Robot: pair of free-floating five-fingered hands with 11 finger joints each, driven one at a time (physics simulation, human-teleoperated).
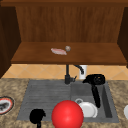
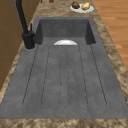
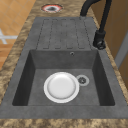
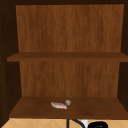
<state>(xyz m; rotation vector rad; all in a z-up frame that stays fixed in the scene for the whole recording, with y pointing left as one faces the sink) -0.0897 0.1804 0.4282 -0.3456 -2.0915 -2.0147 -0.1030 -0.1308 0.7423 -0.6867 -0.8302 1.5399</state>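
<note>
My left hand (image 1: 37,115) hangs low at the front left, over the front edge of the grey draining board (image 1: 42,96). Just to its right floats a big red ball (image 1: 67,115), close beside the hand; whether they touch I cannot tell. My right hand (image 1: 95,80) is up behind the sink basin (image 1: 106,100), right of the black tap (image 1: 67,75), and a dark part of it reaches down toward the basin. Its top also shows in the upper view as the right hand (image 4: 98,124). A white plate (image 3: 61,87) lies in the basin beside the drain (image 3: 82,80).
On the lowest cabinet shelf (image 4: 95,106) lie a pink flat item (image 4: 59,105) and a small grey ball (image 4: 67,102). A red-rimmed plate (image 1: 5,105) sits on the counter at left. A white plate with food (image 2: 81,6) is on the counter at right.
</note>
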